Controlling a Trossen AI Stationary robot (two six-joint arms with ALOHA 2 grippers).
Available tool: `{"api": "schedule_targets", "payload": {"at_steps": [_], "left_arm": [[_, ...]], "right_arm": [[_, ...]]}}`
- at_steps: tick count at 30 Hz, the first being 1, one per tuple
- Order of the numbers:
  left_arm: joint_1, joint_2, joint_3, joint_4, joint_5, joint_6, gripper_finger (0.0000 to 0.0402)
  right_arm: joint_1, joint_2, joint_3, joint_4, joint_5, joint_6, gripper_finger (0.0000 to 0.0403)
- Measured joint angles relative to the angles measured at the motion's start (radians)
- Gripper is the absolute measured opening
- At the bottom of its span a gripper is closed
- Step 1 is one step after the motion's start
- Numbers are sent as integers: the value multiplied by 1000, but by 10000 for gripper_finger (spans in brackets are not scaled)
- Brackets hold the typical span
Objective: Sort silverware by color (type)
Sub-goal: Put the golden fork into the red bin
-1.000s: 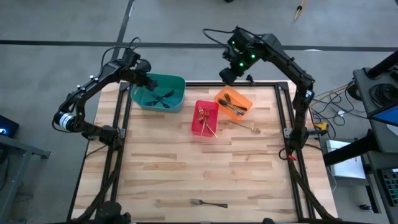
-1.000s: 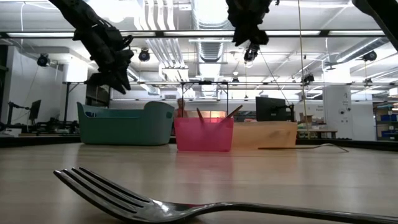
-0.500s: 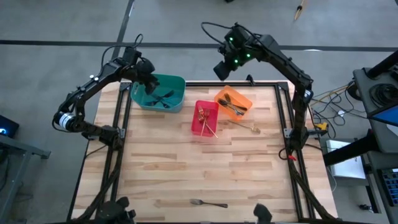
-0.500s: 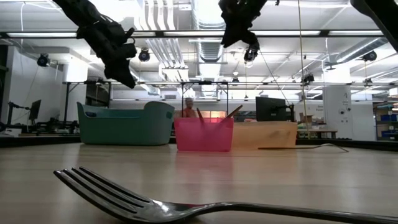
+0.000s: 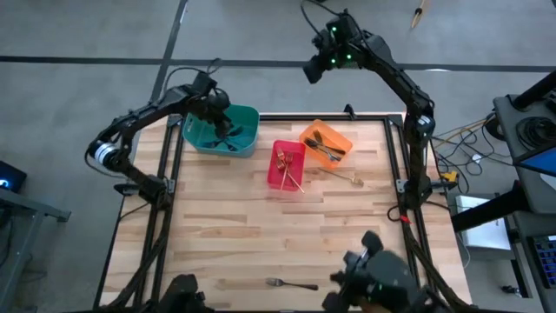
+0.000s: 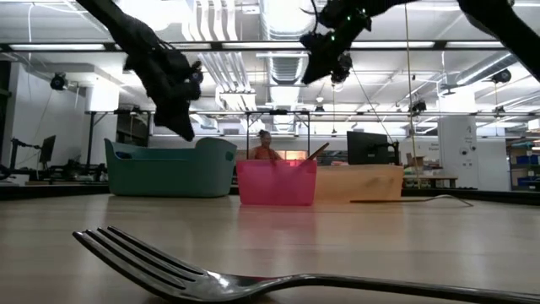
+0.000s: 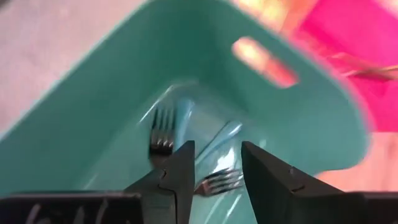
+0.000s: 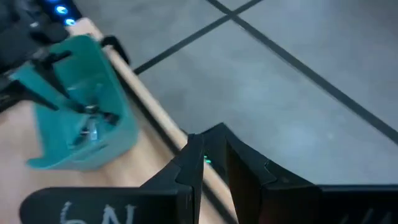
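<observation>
a big workshop with bright lights sits behind the wooden table [image 5: 287, 226]. the teal bin [image 5: 222, 130] stands at the far left of the table. the left gripper [image 5: 216, 109] hangs right over the teal bin, with its two fingers [image 7: 177, 180] a little way apart and nothing between them. dark forks [image 7: 163, 134] lie in the bottom of the teal bin, under that gripper. to the right of the teal bin is the red bin [image 5: 287, 164] with gold forks [image 5: 290, 169] in it. further right of the teal bin is the orange bin [image 5: 327, 143] with dark-handled forks [image 5: 323, 149]. one fork [image 5: 345, 176] lies on the wood just past the orange bin. one silver fork [image 5: 291, 283] lies alone, far from the teal bin, at the near edge. the right gripper [image 5: 313, 68] is up high, beyond the table and well right of the teal bin, its fingers [image 8: 193, 163] nearly together and holding nothing. a person [image 6: 266, 146] shows far behind the red bin.
</observation>
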Motion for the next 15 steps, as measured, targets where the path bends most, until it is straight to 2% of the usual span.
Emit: {"api": "schedule_targets", "payload": {"at_steps": [5,15], "left_arm": [[5,92,47,-45,-121,13,111],[16,258,169,-188,-131,234,112]], "right_arm": [[-61,41,-2,6,-11,-41,54],[-118,86,-2,6,-19,-61,54]]}}
